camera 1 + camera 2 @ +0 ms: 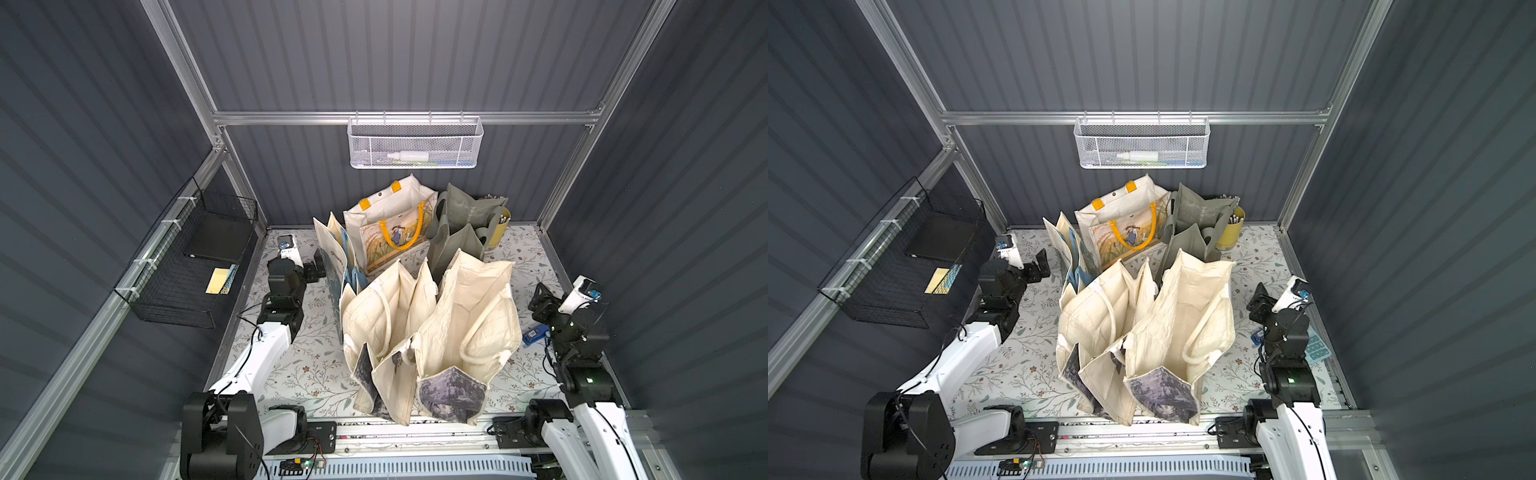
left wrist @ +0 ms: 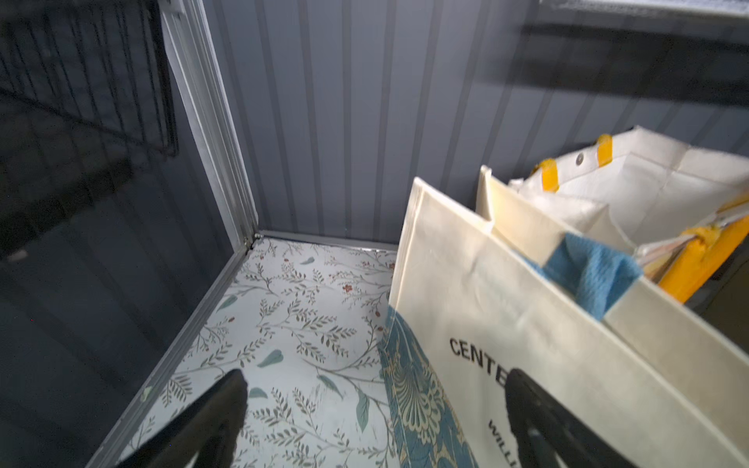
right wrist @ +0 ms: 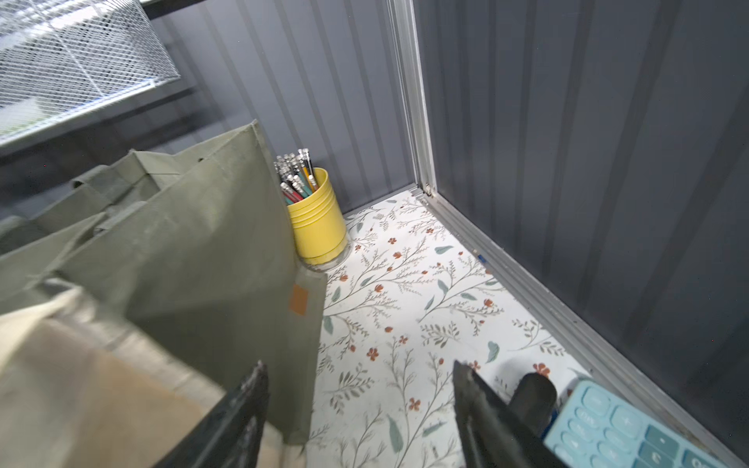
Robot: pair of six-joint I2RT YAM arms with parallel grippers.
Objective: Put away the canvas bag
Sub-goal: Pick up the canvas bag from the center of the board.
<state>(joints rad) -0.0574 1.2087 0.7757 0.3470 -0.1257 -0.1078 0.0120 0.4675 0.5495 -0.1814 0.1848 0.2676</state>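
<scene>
Beside canvas bag (image 1: 469,324) — right end effector (image 3: 358,372) gaping, empty.

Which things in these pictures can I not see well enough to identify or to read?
- White mesh basket, both top views: contents beside the bottle are too small, veiled by mesh.
- Calculator, right wrist view: cut off by the picture's edge.
- Green bag, both top views: inside mostly hidden by its own walls.

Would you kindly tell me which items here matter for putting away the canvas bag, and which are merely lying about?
Job, likely:
cream canvas bags
left gripper
right gripper

Lying about:
yellow pencil cup
blue calculator
white mesh basket
black wire basket
</scene>
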